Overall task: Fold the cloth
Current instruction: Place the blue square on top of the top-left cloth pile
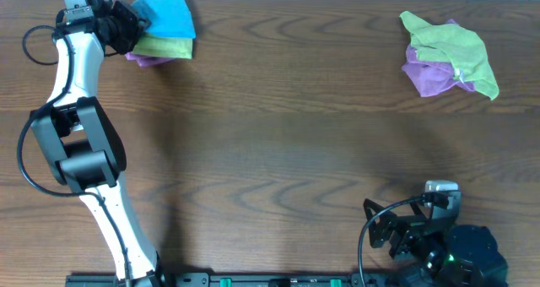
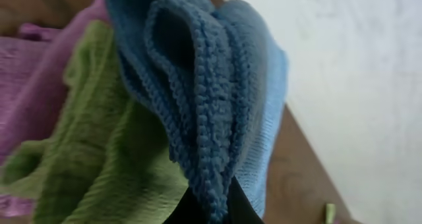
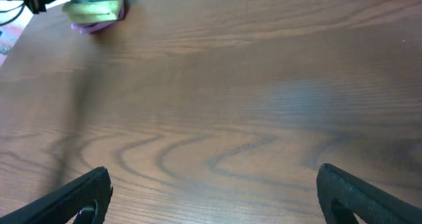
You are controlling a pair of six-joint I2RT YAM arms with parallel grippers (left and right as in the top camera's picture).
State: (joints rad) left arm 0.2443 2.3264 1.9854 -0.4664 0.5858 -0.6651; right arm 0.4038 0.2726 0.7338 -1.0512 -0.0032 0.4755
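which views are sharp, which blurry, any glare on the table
Overhead: sharp and evenly lit, with a faint pale sheen across the table. Left wrist: the cloth shows crisp weave, the green cloth is softer, the white backdrop washed out. Right wrist: soft grain, a bluish glare patch mid-table.

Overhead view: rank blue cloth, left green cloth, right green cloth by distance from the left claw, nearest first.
1. Blue cloth, far-left corner, pinched in the left claw.
2. Left green cloth, same pile, under the blue.
3. Right green cloth, far-right side.

Sky-blue cloth [image 1: 171, 15] – lime-green cloth [image 1: 163, 44], purple cloth [image 1: 145, 59]; brown wood-grain table [image 1: 278, 135].
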